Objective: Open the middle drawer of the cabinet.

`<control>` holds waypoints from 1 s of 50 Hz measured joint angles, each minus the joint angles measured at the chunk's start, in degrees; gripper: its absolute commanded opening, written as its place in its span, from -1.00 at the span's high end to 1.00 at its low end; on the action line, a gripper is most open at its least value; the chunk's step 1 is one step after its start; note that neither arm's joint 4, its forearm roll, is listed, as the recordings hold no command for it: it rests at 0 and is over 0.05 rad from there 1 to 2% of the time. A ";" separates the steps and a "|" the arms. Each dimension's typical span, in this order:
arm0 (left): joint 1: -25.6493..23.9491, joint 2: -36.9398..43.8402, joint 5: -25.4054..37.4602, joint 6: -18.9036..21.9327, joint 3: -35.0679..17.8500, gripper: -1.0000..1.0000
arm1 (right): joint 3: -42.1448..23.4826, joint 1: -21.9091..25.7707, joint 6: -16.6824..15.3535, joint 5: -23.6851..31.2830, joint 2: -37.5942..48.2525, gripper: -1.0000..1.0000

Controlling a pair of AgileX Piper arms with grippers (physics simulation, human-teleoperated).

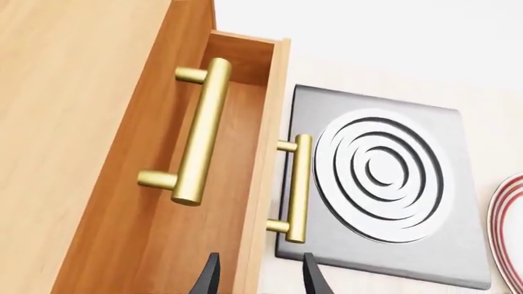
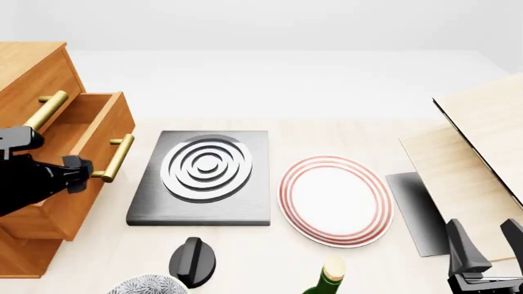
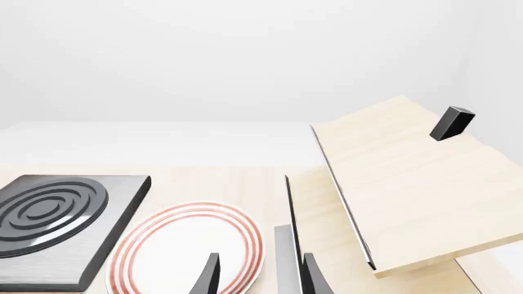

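Note:
The orange-brown cabinet (image 2: pixel 33 67) stands at the table's left. Its middle drawer (image 2: pixel 78 128) is pulled out, and its brass handle (image 2: pixel 116 157) points toward the grey hob plate. The top drawer's handle (image 2: pixel 49 109) sits above it on a closed front. My left gripper (image 2: pixel 82 170) is open just beside the near end of the middle handle. In the left wrist view the left gripper (image 1: pixel 261 278) straddles the edge of the drawer front (image 1: pixel 266 122), beside the handle (image 1: pixel 299 187), holding nothing. My right gripper (image 2: pixel 486 245) is open and empty at the front right.
A grey plate with concentric rings (image 2: pixel 204 165) lies next to the open drawer. A red-rimmed white plate (image 2: pixel 335 199) lies mid-table. A black knob (image 2: pixel 195 260), a bottle top (image 2: pixel 331 275) and a patterned bowl (image 2: pixel 147 286) are near the front edge. Pale wood panels (image 2: pixel 482 147) stand at right.

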 measured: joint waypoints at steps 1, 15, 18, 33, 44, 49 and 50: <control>-0.02 0.08 -0.04 -0.04 0.06 -1.00 | 0.00 0.00 0.00 0.00 0.00 -1.00; -1.36 0.52 0.18 -0.90 0.77 -1.00 | 0.00 0.00 0.00 0.00 0.00 -1.00; -1.76 0.54 0.24 -1.14 0.77 -1.00 | 0.00 0.00 0.00 0.00 0.00 -1.00; -3.51 0.46 0.25 -1.93 0.91 -1.00 | 0.00 0.00 0.00 0.00 0.00 -1.00; -4.95 0.39 -0.11 -2.29 1.18 -1.00 | 0.00 0.00 0.00 0.00 0.00 -1.00; -5.60 0.36 -0.25 -2.42 1.29 -1.00 | 0.00 0.00 0.00 0.00 0.00 -1.00; -5.72 0.37 -0.29 -2.45 1.31 -1.00 | 0.00 0.00 0.00 0.00 0.00 -1.00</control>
